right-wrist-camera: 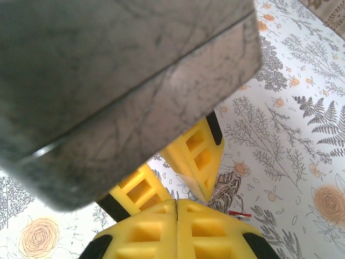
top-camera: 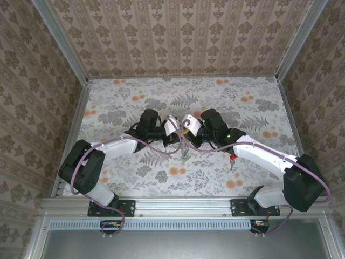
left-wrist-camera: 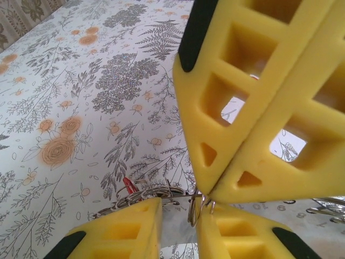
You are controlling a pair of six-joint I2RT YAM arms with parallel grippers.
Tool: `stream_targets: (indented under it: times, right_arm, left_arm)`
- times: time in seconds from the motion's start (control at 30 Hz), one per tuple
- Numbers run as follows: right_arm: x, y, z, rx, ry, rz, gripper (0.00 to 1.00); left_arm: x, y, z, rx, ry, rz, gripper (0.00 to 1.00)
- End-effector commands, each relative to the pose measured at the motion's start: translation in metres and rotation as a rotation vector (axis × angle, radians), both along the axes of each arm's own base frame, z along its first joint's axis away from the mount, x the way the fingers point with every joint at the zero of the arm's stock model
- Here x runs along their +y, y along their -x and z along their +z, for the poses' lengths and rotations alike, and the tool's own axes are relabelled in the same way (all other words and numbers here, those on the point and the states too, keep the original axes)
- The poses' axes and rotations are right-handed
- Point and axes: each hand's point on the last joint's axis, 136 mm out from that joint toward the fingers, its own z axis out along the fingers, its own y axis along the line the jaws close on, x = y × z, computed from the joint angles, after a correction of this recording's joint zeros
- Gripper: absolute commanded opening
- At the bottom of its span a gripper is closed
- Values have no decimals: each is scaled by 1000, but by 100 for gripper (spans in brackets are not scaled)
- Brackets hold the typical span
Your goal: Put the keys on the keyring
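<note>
The two grippers meet nose to nose above the middle of the table point(top-camera: 124, 97). The right gripper point(right-wrist-camera: 177, 204) has its fingers pressed flat together with no gap. In the left wrist view their joined tip comes down from the upper right, and a small metal ring of the keyring point(left-wrist-camera: 156, 192) sits right under this tip, so it seems to be pinched there, though the contact itself is partly hidden. The left gripper point(left-wrist-camera: 179, 211) has its fingers a little apart, one on each side of that ring, and I see nothing pressed between them.

In the top view the keyring is a thin pale line. Its long axis runs from the fingertips straight toward the arm bases, and a green key point(top-camera: 184, 158) is at its near end, pointing the same way. In the left wrist view the rest of the chain is bunched just behind the left fingers and stretches sideways, and a red key point(left-wrist-camera: 128, 186) sticks out at its left end.

Another red key point(top-camera: 232, 159) lies on the table, just beside the right arm and well apart from the keyring.

A grey slab point(right-wrist-camera: 118, 81), very blurred, is close to the right wrist lens; I cannot tell what it is.
</note>
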Motion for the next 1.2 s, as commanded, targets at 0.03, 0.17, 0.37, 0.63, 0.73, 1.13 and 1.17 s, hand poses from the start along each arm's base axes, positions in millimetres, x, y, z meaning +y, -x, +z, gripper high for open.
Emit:
stream_targets:
  times: [0.03, 0.17, 0.37, 0.63, 0.73, 1.13, 1.17]
  right_arm:
    - [7, 1, 19, -24, -41, 41, 0]
    - [5, -1, 18, -28, -37, 25, 0]
    - [-16, -16, 4, -17, 7, -116, 0]
    - [-29, -27, -8, 31, -28, -213, 0]
    - [-23, -27, -6, 42, -39, -183, 0]
    - [0, -9, 16, 18, -102, -16, 0]
    - [0, -8, 16, 22, -100, -12, 0]
  left_arm:
    - [-5, 2, 15, -31, 13, -38, 17]
    - [-3, 0, 12, -37, -5, -27, 0]
    - [0, 1, 3, -31, 4, -4, 0]
    - [2, 1, -6, -28, 29, 39, 0]
    - [2, 5, -11, -18, 23, 32, 0]
    - [0, -2, -4, -37, 16, 61, 18]
    - [0, -3, -3, -41, 16, 59, 19]
